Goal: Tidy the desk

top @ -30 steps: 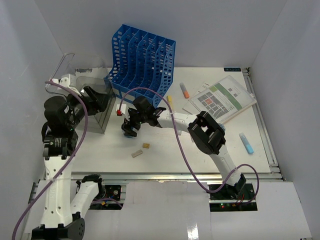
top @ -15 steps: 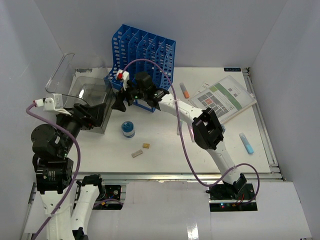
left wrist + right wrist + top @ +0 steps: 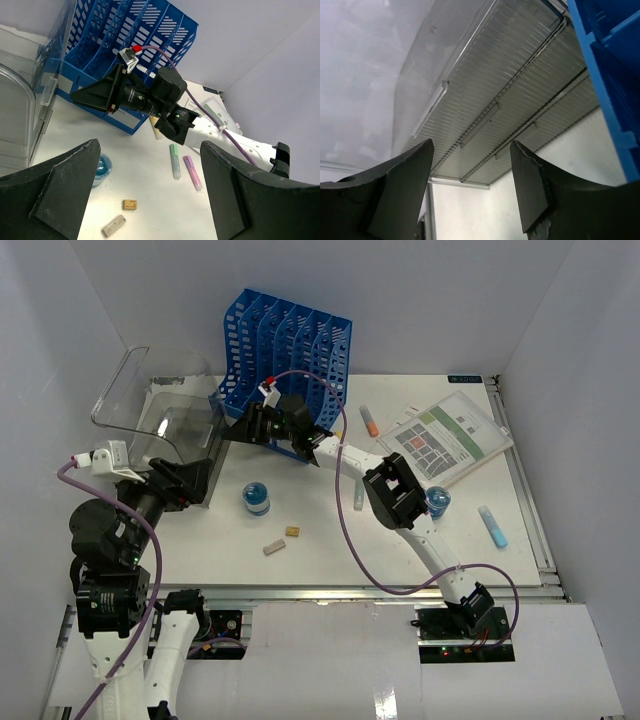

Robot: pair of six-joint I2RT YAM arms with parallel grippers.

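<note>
The desk [image 3: 330,550] is a white tabletop. My left gripper [image 3: 192,481] is open and empty, raised at the left beside a clear plastic box [image 3: 170,435] with its lid up. My right gripper [image 3: 233,430] is open and empty, raised in front of the blue file organizer [image 3: 288,350], pointing left at the clear box [image 3: 495,95]. In the left wrist view my left gripper [image 3: 150,160] looks over a blue round jar [image 3: 103,167], a yellow eraser [image 3: 130,204], a grey eraser [image 3: 113,225], and green [image 3: 175,161] and purple [image 3: 192,173] highlighters. The right gripper [image 3: 470,150] holds nothing.
The jar [image 3: 257,499] stands mid-desk, with the yellow eraser [image 3: 292,531] and grey eraser [image 3: 273,547] nearer. An orange highlighter [image 3: 370,421], a booklet [image 3: 445,435], a second blue jar [image 3: 437,502] and a blue highlighter [image 3: 492,526] lie at the right. White walls enclose the desk.
My right gripper has left the blue jar on the desk and swung up and back toward the organizer and clear box. My left arm has pulled back toward the near left.
</note>
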